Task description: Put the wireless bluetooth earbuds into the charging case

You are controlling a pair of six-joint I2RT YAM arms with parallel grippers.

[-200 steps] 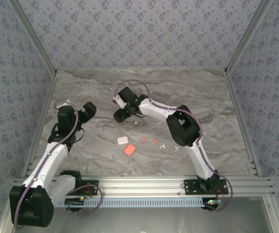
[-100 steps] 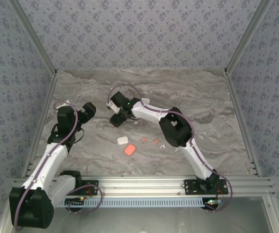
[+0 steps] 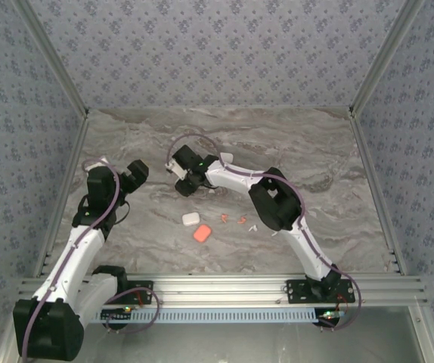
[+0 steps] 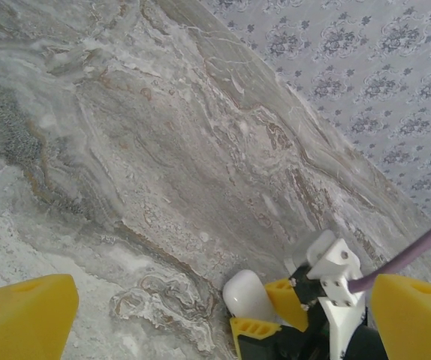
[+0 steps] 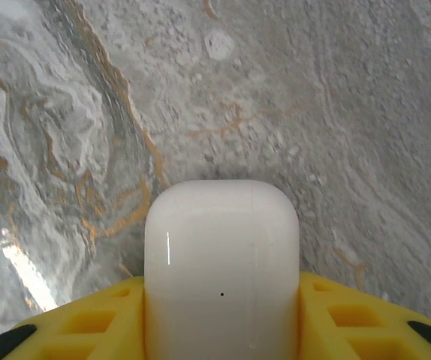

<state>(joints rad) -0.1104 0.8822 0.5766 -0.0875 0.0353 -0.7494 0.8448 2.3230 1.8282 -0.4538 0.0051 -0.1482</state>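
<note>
On the marble-patterned table (image 3: pixel 338 227), seen from above, one orange-red case (image 3: pixel 202 233) lies toward the front rail and serves as reference. One loose white case (image 3: pixel 190 218) lies just beside it, on its far-left side. Two orange-red earbuds (image 3: pixel 223 219) lie a little to the right of the orange-red case, apart from each other. One white earbud (image 3: pixel 252 226) lies farther right again, beside the right arm's elbow. Other white specks beyond the orange-red case are too small to identify or count. Every earbud that can be made out rests on the table, outside the cases.

Right gripper (image 3: pixel 185 185): beyond the orange-red case, toward the back wall and slightly left. In the right wrist view its yellow fingers (image 5: pixel 73 330) are drawn partly together against both sides of a second white case, the held white case (image 5: pixel 221 270). The rounded end of this case projects past the fingertips. Its glossy face bears one small dark dot.

Left gripper (image 3: pixel 135 172): well to the left of the orange-red case. In the left wrist view its yellow fingers (image 4: pixel 28 311) are spread fully wide, grasping and touching nothing. The same view shows the held white case (image 4: pixel 244 294) between the right gripper's fingers. Whether it touches the table cannot be told.
</note>
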